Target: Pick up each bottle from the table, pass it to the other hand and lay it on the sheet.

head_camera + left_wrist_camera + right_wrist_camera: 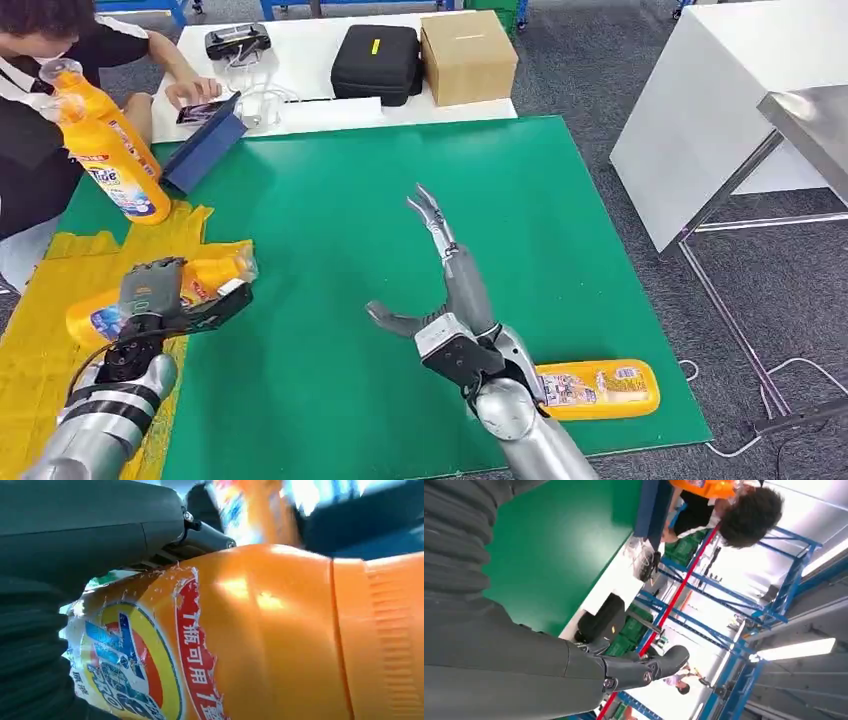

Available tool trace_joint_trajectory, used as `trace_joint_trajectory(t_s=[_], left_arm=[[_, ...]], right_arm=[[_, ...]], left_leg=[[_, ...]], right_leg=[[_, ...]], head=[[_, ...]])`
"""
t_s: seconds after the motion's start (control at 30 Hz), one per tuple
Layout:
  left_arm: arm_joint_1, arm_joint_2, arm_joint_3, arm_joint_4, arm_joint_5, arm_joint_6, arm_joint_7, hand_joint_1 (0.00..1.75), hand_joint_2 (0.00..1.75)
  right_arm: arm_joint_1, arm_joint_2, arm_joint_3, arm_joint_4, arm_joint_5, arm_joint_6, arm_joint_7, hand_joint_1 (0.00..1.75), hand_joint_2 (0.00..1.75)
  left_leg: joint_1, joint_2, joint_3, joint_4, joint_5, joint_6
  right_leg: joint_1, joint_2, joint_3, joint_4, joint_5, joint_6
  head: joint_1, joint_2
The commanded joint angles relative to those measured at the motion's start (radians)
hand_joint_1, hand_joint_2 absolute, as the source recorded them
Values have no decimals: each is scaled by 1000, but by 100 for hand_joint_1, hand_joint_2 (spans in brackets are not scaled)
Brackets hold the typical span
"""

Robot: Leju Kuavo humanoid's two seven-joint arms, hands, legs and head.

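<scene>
Left hand (165,300): fingers wrapped over an orange bottle (150,295), carrying it over the yellow sheet (40,350) at the table's left side; bottle's long axis runs roughly left to right, cap end toward the green mat (350,200); the left wrist view shows its torn label (150,655) and ribbed cap (395,630) close up. Right hand (440,290): fingers spread wide and straight, thumb out to the side, holding nothing, raised over the middle of the mat. Second orange bottle (598,388): lying flat on the mat just beside the right forearm, near the mat's front-right corner, long axis left to right, parallel to the front edge. Third orange bottle (105,150): upright at the far-left corner where sheet meets mat. Open green surface lies around the right hand. Behind the mat: blue tablet case (205,140), black case (378,62), cardboard box (468,55), a seated person (40,100).
</scene>
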Motion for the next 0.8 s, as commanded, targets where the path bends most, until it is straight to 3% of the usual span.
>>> trace_joint_trajectory(t_s=[0.03, 0.3, 0.33, 0.37, 0.8], left_arm=[[-106, 35, 68, 285, -15, 27, 29, 175, 175], [-107, 31, 105, 286, -18, 41, 70, 175, 175], [-105, 27, 118, 283, -4, 50, 60, 115, 175], [-102, 19, 145, 277, 27, 71, 18, 0, 175], [2, -68, 252, 65, 218, 325, -250, 0, 175]], right_arm=[[-46, -14, 3, 54, -11, 0, 0, 0, 175], [-53, -12, 8, 62, -10, -2, 0, 0, 175], [-53, -11, 8, 63, -10, -2, 0, 0, 175], [-53, -12, 9, 64, -10, -3, 0, 0, 175], [-36, -23, 17, 88, -2, -31, 2, 0, 175]], left_leg=[[3, -1, 5, 1, -3, -1], [3, 2, 6, 1, -2, -2], [2, 3, 5, 0, -1, -2], [3, 3, 7, 0, -2, -2], [7, -2, 5, 0, 0, -4]], right_leg=[[3, 0, 5, -1, -2, -2], [3, 3, 5, -1, 1, -3], [2, 2, 3, -1, 1, -3], [3, 3, 5, -1, 2, -6], [5, -1, 5, -2, 1, -5]], head=[[0, 0], [0, 0], [0, 0], [0, 0], [0, 0]])
